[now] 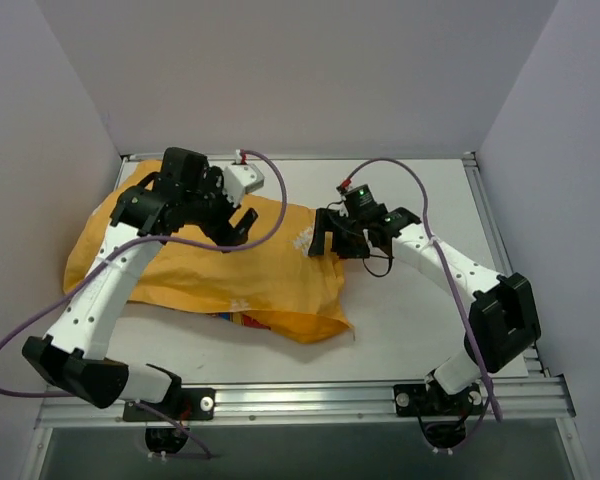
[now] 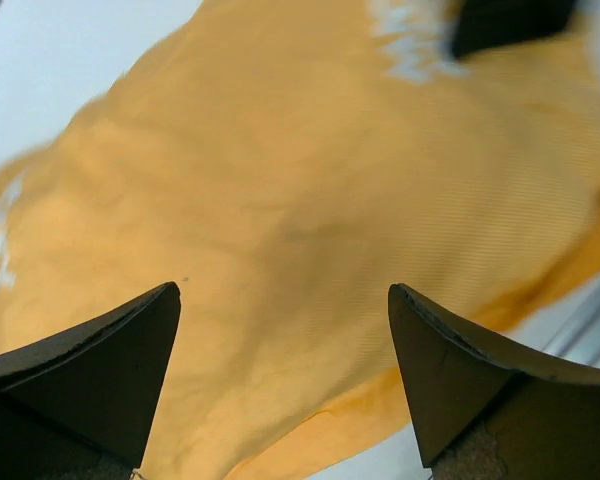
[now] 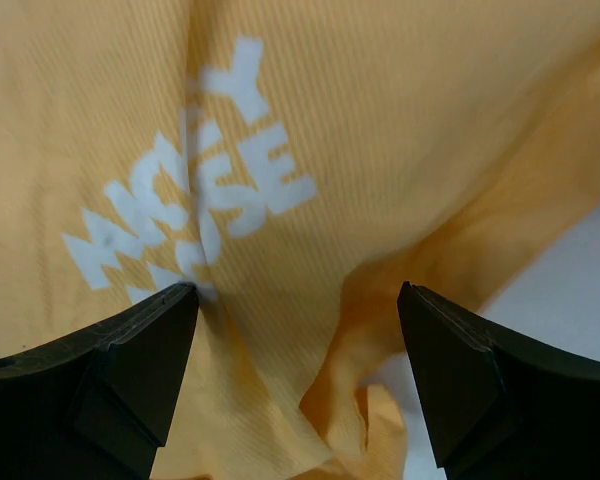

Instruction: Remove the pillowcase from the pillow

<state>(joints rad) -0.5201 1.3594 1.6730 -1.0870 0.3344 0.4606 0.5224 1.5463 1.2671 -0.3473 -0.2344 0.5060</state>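
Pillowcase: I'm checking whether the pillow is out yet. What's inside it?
Mostly the orange fabric of the pillowcase shows, rumpled and somewhat full. No white pillow peeks out anywhere; just a bit of something red and blue shows under the cloth's front edge.

The right tool (image 3: 298, 300) hangs with both dark fingers spread wide over the pillowcase (image 3: 410, 120) — orange-yellow ribbed cloth with white block letters (image 3: 195, 200) just above one finger — its creased edge folding onto the pale worktop (image 3: 580, 290) at right.

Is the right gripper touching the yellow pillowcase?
Cannot tell. In the right wrist view the open right gripper hangs close over the pillowcase, but neither a gap nor a press shows; the top view is no clearer.
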